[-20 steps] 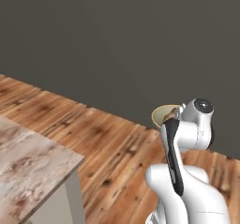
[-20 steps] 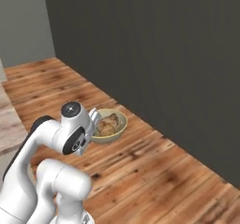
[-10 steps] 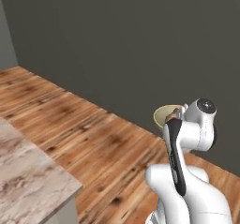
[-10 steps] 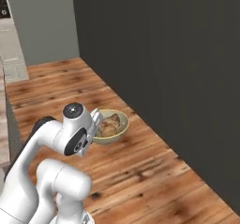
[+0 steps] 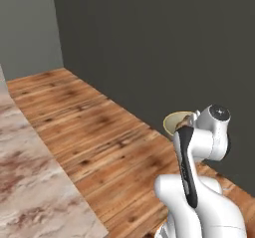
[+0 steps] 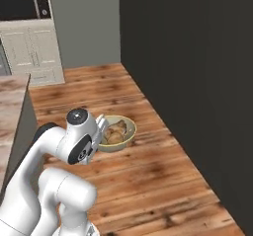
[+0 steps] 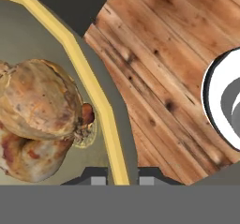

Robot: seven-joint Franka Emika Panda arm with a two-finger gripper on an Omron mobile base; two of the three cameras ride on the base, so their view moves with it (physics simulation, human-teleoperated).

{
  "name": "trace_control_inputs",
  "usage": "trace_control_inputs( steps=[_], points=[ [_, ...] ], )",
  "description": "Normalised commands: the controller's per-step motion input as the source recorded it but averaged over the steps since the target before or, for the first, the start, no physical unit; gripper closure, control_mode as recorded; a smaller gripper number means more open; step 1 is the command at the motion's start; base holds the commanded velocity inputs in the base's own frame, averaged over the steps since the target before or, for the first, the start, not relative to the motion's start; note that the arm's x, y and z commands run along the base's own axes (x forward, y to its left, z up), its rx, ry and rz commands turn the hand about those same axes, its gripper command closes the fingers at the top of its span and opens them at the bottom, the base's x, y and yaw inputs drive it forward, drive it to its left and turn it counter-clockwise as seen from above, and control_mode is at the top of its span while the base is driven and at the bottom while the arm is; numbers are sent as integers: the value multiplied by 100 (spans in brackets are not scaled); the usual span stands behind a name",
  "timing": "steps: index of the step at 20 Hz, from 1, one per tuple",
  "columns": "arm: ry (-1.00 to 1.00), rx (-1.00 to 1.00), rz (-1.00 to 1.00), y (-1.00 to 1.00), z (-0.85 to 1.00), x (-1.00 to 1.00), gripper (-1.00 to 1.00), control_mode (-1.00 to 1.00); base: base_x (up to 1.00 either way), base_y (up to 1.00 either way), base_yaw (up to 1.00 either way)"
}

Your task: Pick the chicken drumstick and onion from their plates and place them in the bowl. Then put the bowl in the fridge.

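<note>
The whole scene has shifted in both base views, so the base has been turned or driven. In the left base view the marble bench [image 5: 35, 182] is now spread along the left edge, and a lighter grey wall [image 5: 30, 28] has come into sight at the upper left. In the right base view cream cabinets [image 6: 32, 52] and a dark microwave [image 6: 24, 5] have appeared at the upper left.

A matt olive bowl [image 7: 56, 68] with smooth yellow rim is seen at left; grainy wood floor [image 7: 159, 63] at upper right.
</note>
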Motion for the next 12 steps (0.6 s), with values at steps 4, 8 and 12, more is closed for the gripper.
trace_control_inputs(
  steps=[4, 8, 12],
  points=[
    [0, 0, 0, 0, 0, 0, 100, 100, 85, 0, 37],
    [0, 0, 0, 0, 0, 0, 100, 100, 88, -5, 32],
    [0, 0, 0, 0, 0, 0, 100, 100, 90, -9, 28]
  ],
)
